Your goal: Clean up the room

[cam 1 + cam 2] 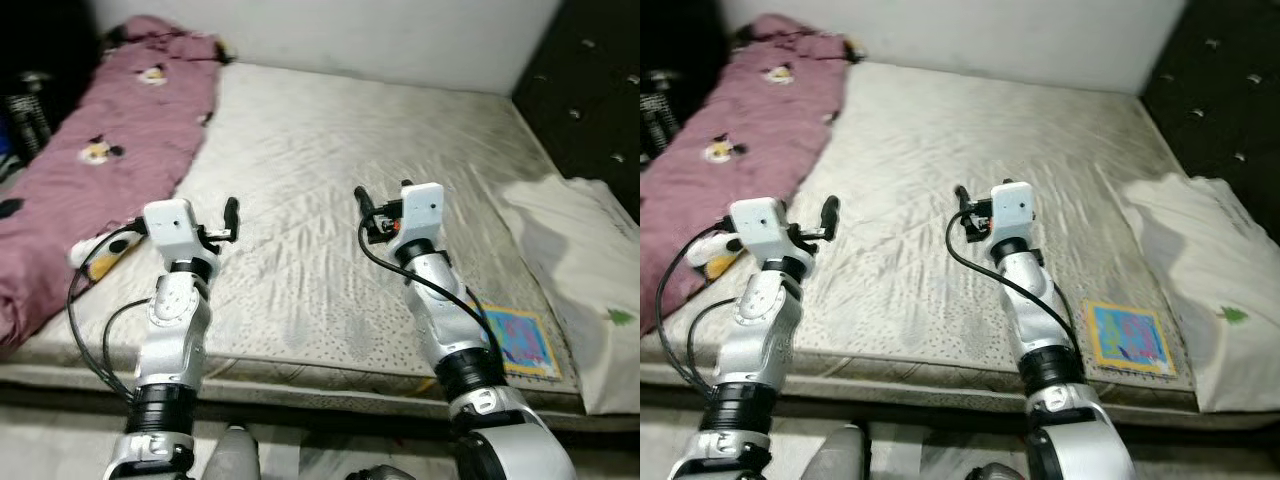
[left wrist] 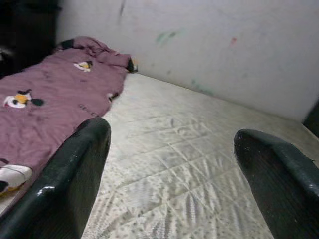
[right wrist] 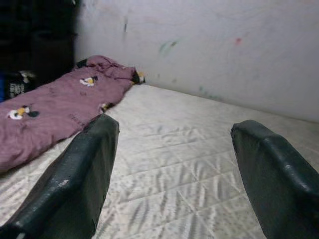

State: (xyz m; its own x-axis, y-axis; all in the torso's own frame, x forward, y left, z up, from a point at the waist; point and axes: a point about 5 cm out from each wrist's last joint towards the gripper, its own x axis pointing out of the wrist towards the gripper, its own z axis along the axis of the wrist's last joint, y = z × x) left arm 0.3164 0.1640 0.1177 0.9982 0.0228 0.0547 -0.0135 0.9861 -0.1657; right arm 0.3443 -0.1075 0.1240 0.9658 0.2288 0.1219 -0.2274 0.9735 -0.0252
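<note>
Bed [image 1: 330, 200] w/ bare quilted off-white mattress takes up most of the room. Far side: plain white wall [image 1: 380, 35], faint coloured smudges on it in wrist views. Right: dark tufted headboard [image 1: 590, 110]. Far left corner v. dark. Near edge: strip of pale floor [image 1: 60, 445] below the mattress. Light is dim, even, no hard shadows.

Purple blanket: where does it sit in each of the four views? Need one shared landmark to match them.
Left eye view: purple blanket along the mattress's left side, running to the far corner.
Right eye view: same blanket, left edge, beside the left gripper.
Left wrist view: blanket beyond one black finger.
Right wrist view: blanket, farther off.
Shared landmark: white wall behind the mattress.
</note>
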